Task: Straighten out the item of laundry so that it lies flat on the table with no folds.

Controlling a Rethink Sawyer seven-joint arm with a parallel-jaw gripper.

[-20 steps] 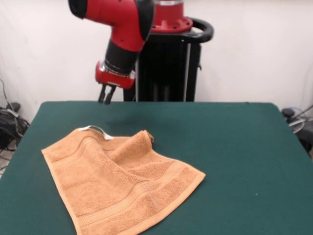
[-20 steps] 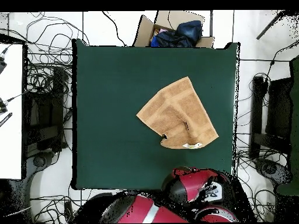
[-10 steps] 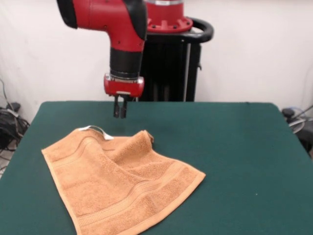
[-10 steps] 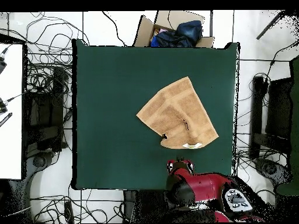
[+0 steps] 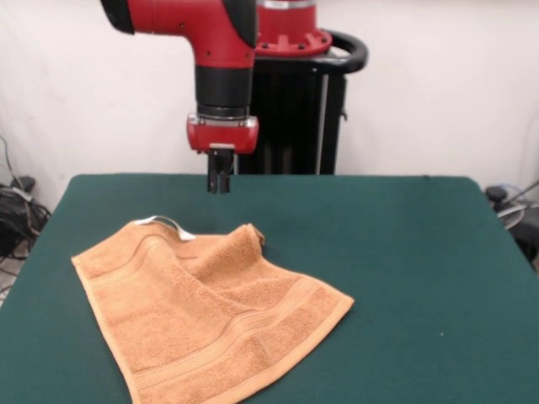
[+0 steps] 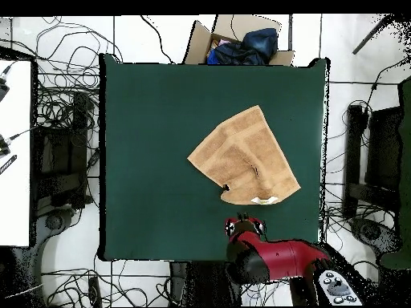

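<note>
Orange-tan terry towel (image 5: 206,316) with woven border bands, lying on the dark green felt-topped table (image 5: 404,252) below and forward of the jaws, well apart from them. One corner (image 5: 244,240) is folded over onto the towel's middle; this flap is the part nearest beneath the jaws. A small white loop tag (image 5: 164,223) shows at the towel's edge, just to one side of the flap. Judged from its drape, the cloth is light, soft and limp, not fragile, and likely to drag rather than slide on the felt. The raised tip of the folded corner looks the best place to take hold, to be drawn outward away from the towel's middle. Bare felt lies on every side of the towel, widest on the front view's right, so there is open room for unfolding. The black gripper (image 5: 219,174) on the red arm hangs above the table's far edge, its jaws drawn together on nothing.
</note>
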